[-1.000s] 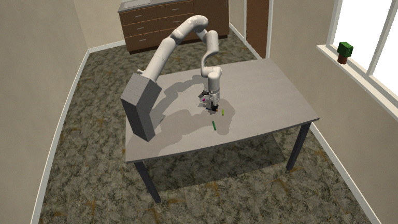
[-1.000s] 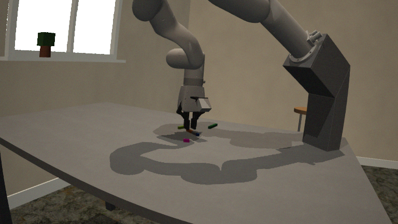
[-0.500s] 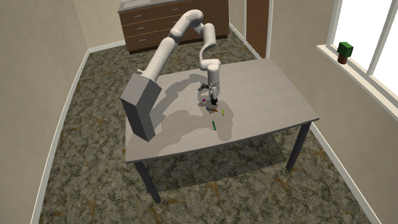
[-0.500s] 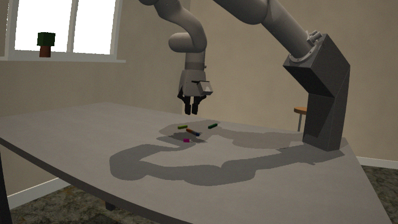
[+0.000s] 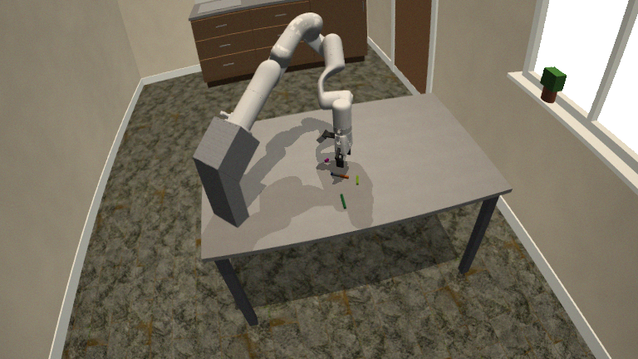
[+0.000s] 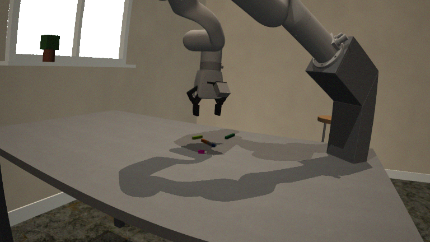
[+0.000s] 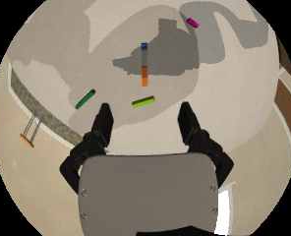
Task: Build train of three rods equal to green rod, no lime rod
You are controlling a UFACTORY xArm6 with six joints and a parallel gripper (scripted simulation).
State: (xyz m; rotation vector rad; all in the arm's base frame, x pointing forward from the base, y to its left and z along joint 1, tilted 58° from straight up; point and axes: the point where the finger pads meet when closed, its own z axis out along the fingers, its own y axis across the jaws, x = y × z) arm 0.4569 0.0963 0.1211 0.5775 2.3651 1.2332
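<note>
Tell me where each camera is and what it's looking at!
Top: high above the room, looking down on the table, the whole arm and its base.
Exterior: low by the table's edge, looking across it at the window; shows the open gripper hanging over the rods.
Wrist: on the arm, looking straight down; shows both fingers.
Shared: all three see the green rod, lime rod, magenta rod and the orange rod joined by greyish and blue pieces.
</note>
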